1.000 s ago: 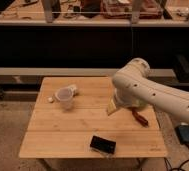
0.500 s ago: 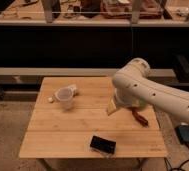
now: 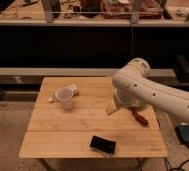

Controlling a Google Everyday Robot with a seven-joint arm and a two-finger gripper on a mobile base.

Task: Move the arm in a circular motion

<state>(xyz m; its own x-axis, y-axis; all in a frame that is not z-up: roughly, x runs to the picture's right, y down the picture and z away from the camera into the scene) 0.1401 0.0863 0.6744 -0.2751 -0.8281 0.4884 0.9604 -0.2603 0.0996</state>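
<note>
Arm (image 3: 153, 95): enters from 4 o'clock, rises to a rounded joint at 2 o'clock of the worktop (image 3: 63, 135), then turns down toward the right-centre of the boards. Appears to hang above the surface. No contact with any item made out.

End effector (image 3: 114, 107): taken to be at the arm's lower end, about 3 o'clock from worktop centre. Mostly hidden by the arm. Cannot tell whether released, clenched or grasping anything.

On the worktop: clear cup (image 3: 64, 98) at 10 o'clock, upright, with a small white piece (image 3: 50, 99) just beside it at its 9 o'clock. Black flat device (image 3: 103, 145) at 6 o'clock, near the front edge. Red-handled item (image 3: 140, 119) at 4 o'clock, close under the arm and partly covered. Cup, device and red-handled item well apart from one another.

Step in hand, as judged: somewhere along the circular sweep. Not possible to fix from here how much of the loop is done. No object belongs to the task, only the arm's own path.

Next move, as judged: calls for carrying the lower end round on a smooth arc above the boards at constant height. Needs clearance over the red-handled item beneath and over the cup on the 9 o'clock side of the loop. Risk: a dip or too wide a radius tipping the cup or pushing the red-handled item off the 3 o'clock edge.
</note>
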